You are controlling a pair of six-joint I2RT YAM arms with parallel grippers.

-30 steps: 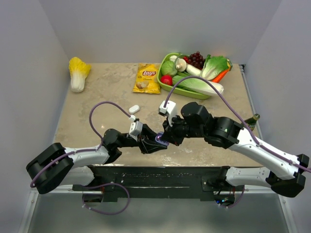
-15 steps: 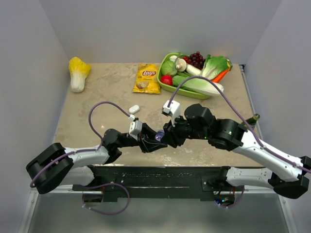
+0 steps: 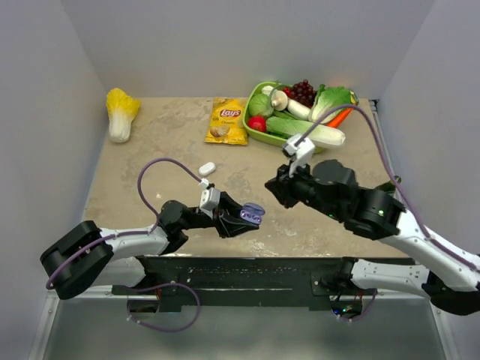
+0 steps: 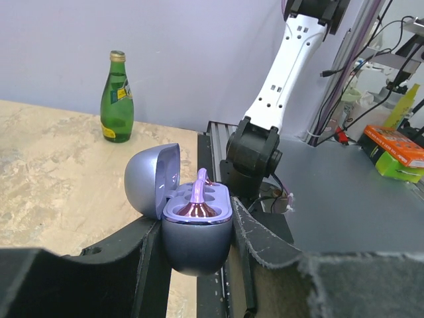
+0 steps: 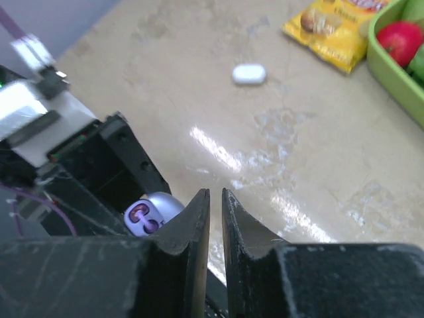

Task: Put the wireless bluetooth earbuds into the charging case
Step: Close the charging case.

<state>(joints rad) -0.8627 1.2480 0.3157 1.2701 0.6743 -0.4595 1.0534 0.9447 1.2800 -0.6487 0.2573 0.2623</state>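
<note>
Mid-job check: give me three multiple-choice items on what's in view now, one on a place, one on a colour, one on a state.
1. Where is the charging case? A on the table; B between the left fingers; C in the green tray.
2. Its colour? A white; B green; C purplish-grey.
3. Its lid? A open; B shut; C missing.
B: the fingers clamp it on both sides. C: its shell is purplish-grey. A: the lid stands tipped back.

Light: we find it bright, even, from overhead.
Glare: we note white streaks on the table, right wrist view.
Shadows: soft, short.
Focus: we see near fingers blurred, left wrist view.
</note>
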